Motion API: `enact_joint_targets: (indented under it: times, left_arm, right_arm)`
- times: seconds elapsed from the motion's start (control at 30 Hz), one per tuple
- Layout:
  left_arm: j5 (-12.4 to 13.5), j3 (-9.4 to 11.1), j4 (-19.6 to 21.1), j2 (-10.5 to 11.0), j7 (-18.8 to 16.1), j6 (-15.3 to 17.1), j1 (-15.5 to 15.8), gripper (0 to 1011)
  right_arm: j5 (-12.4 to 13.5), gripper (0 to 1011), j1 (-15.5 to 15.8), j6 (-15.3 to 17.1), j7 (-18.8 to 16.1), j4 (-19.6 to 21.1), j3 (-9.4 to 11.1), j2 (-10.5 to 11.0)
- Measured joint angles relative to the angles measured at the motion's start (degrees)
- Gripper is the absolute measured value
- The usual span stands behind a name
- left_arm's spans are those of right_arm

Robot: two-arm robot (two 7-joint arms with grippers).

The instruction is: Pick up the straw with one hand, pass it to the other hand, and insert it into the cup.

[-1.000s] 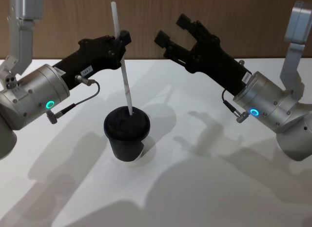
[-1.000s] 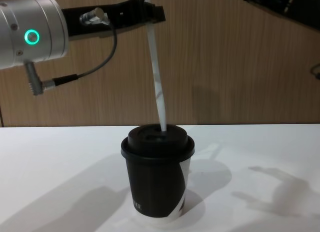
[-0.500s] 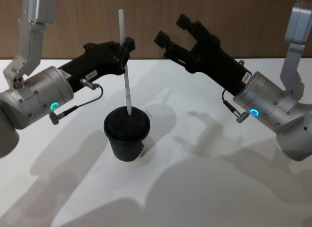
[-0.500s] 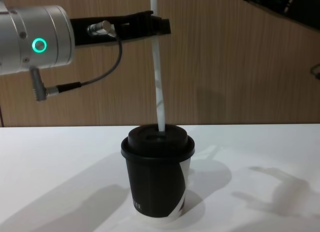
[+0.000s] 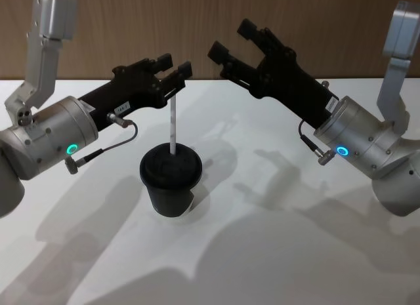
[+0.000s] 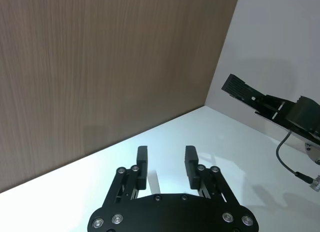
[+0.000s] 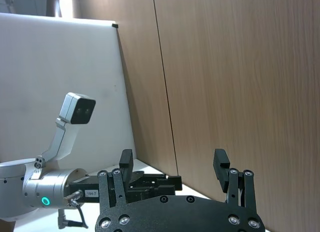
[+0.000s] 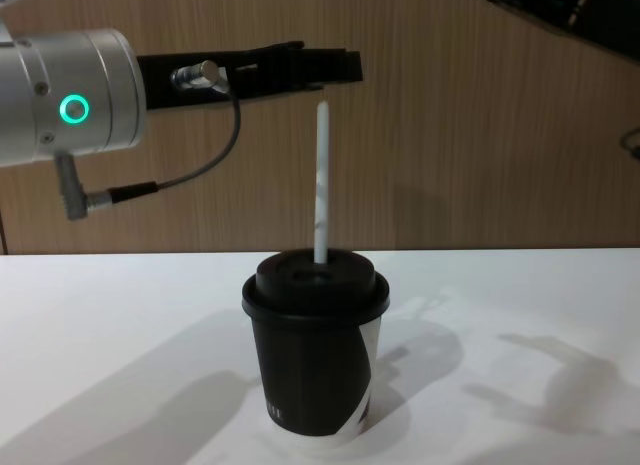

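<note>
Hovering spread open and empty, left tool (image 5: 174, 70) sits above the straw (image 5: 172, 124) standing in the cup (image 5: 170, 180)

A white table (image 5: 275, 252) stands before a wood-panelled wall (image 8: 480, 135), shadows crossing it.

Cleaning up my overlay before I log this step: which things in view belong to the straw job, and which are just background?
Part of the job:
- straw, standing in the cup's lid
- cup
- left tool, open just above the straw's top
- right tool, open, raised off to the right

Just there:
- white table
- wooden wall
</note>
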State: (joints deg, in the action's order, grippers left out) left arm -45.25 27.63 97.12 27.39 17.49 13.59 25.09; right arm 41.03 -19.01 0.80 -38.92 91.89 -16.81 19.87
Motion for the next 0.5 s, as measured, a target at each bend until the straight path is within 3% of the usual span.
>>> enact_joint_targets:
  times: [0.13,0.5]
  left_arm:
    - [-0.36,-0.35,0.46,0.25,0.0,-0.15,-0.88,570]
    - [-2.42,-1.84,2.27,1.43,-0.04,-1.47,-4.47,882]
  right_arm:
    - [0.0,1001,0.0,0.0,0.0,0.0,0.0,0.01]
    - [0.54,1001,0.26,0.02,-0.79,1.17,-0.11,1.0]
